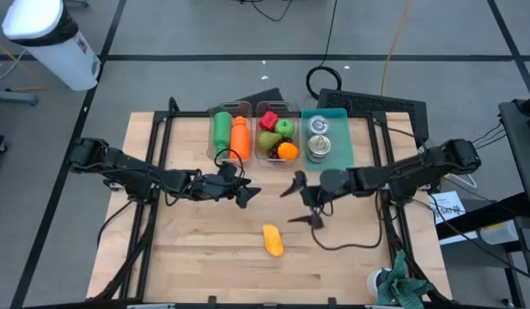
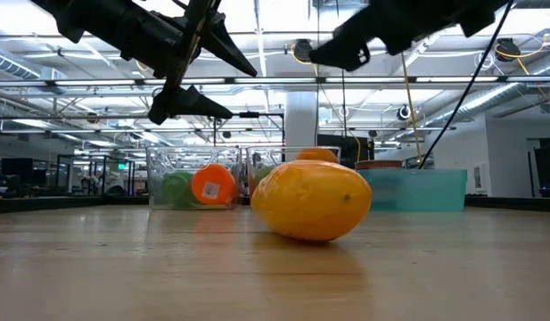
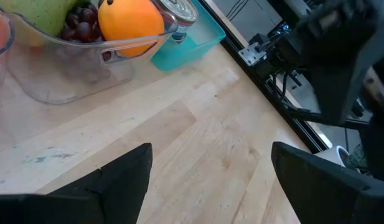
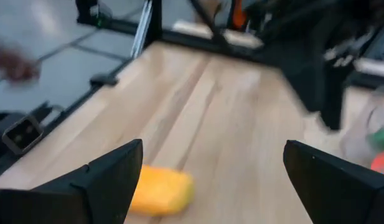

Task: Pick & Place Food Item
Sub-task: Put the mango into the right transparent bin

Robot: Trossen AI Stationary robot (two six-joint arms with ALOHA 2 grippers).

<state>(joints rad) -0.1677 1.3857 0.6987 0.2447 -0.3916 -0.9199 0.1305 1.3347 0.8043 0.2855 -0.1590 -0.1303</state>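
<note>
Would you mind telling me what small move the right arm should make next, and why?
Probably swing the right gripper toward the near edge and lower it over the yellow-orange food item. That item lies alone on the bare table, the right gripper's fingers stand open and empty above it, and the left gripper hovers farther off.

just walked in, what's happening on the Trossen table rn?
Nothing is held. A yellow-orange mango-like fruit lies alone on the wooden table, in front of the bins. The right gripper hangs open above the table just behind the fruit. The left gripper is open too, empty, near the clear fruit bin. The bottle bin and the teal tray of cans stand at the back.
</note>
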